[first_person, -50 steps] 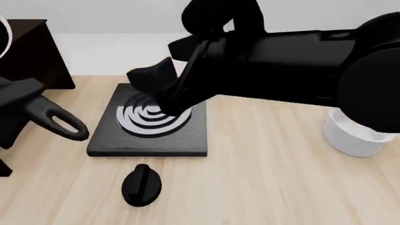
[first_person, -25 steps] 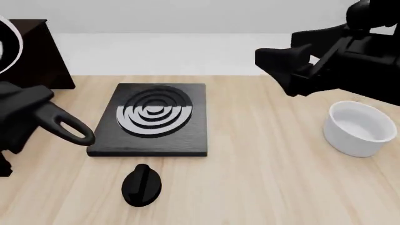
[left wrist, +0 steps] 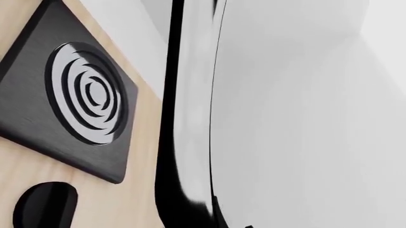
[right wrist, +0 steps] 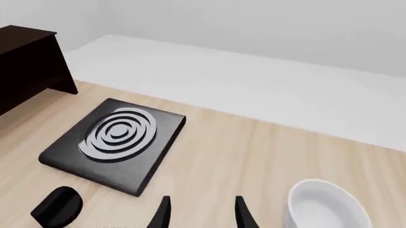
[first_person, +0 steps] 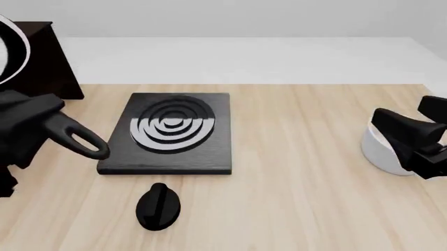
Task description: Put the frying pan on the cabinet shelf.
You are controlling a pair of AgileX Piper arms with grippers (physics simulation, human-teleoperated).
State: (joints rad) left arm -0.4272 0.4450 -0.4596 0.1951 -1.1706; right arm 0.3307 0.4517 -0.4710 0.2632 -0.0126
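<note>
The right gripper (first_person: 409,138) has swung back from above the stove plate (first_person: 169,133) to the white bowl (first_person: 380,152), fingers slightly parted, empty. The left gripper (first_person: 24,125), grip hidden, sits at the frying pan (first_person: 14,49), beside the cabinet (first_person: 49,57). A knob (first_person: 158,206) lies on the tabletop (first_person: 293,198).

I see bare table (first_person: 300,172) mid-right | stove plate (first_person: 171,133), knob (first_person: 158,205) block centre-left | bowl (first_person: 380,151) crowds right edge
</note>
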